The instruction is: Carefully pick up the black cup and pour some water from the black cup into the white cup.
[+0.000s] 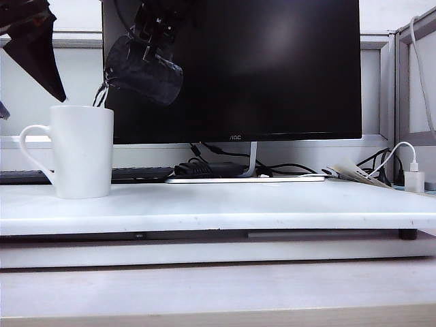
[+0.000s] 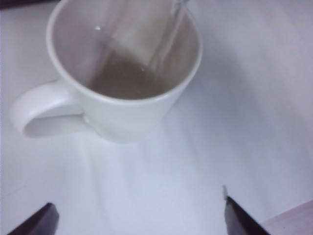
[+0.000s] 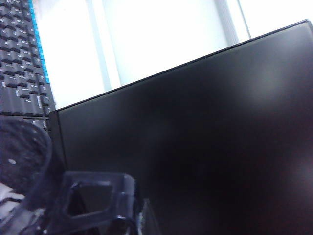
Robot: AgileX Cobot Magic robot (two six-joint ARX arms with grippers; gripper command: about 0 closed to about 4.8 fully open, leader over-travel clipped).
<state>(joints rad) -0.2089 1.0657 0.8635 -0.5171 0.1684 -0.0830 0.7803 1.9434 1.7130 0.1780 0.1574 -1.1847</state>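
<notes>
The white cup (image 1: 76, 151) is stood upright near the front left of the white table (image 1: 272, 204), handle turned left. Just above it, the black cup (image 1: 143, 69) is held tipped by the right gripper (image 1: 151, 30), fingers clamped on its handle, and water (image 2: 168, 36) is poured in. The left gripper (image 1: 30, 41) is held beside, fingers apart. Behind, a monitor (image 1: 272, 68) is seen.

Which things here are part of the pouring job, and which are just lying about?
Part of the job:
- black cup, tilted, held by the right gripper
- water streaming down
- white cup
- left gripper, open, above the table beside the white cup

Lying about:
- monitor
- keyboard
- charger
- cables
</notes>
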